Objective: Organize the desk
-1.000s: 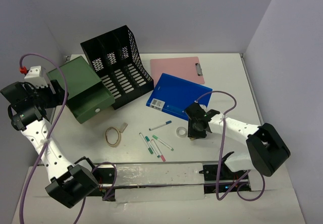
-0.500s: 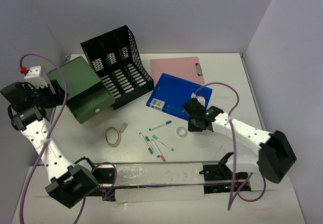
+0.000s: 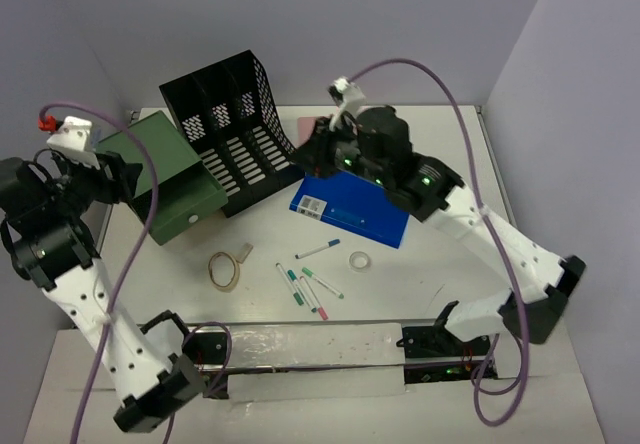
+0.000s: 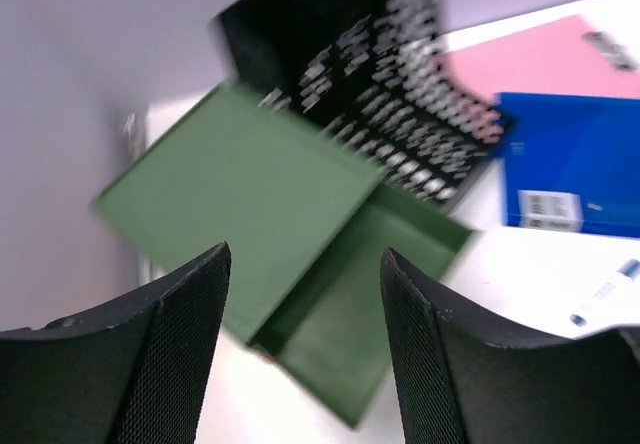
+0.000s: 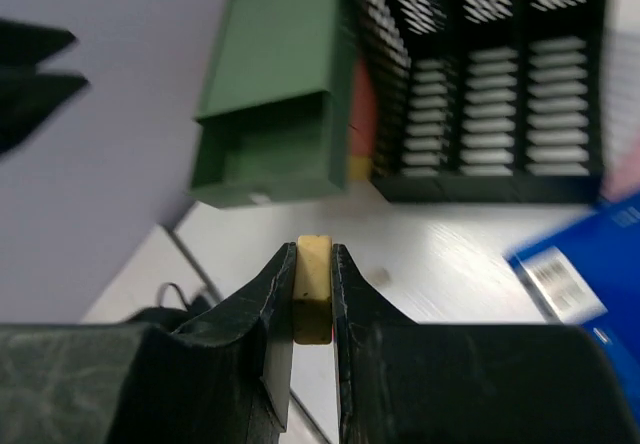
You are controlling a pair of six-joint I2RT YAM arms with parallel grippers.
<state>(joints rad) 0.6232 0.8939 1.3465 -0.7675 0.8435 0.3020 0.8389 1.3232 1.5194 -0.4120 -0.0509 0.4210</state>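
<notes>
1. One white label [image 3: 313, 205] on the blue folder [image 3: 355, 212], print unreadable.
2. Right gripper [image 5: 314, 256] pinches a yellowish block [image 5: 313, 304].
3. Left gripper [image 4: 303, 264] gapes empty, facing the green box [image 4: 240, 214].
4. Desk [image 3: 430, 264] lies beneath both arms.

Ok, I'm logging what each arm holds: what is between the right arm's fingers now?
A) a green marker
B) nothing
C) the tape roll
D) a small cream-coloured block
D: the right wrist view shows the right fingers pressed against both sides of a small cream-coloured block, while the tape roll lies on the desk.
</notes>
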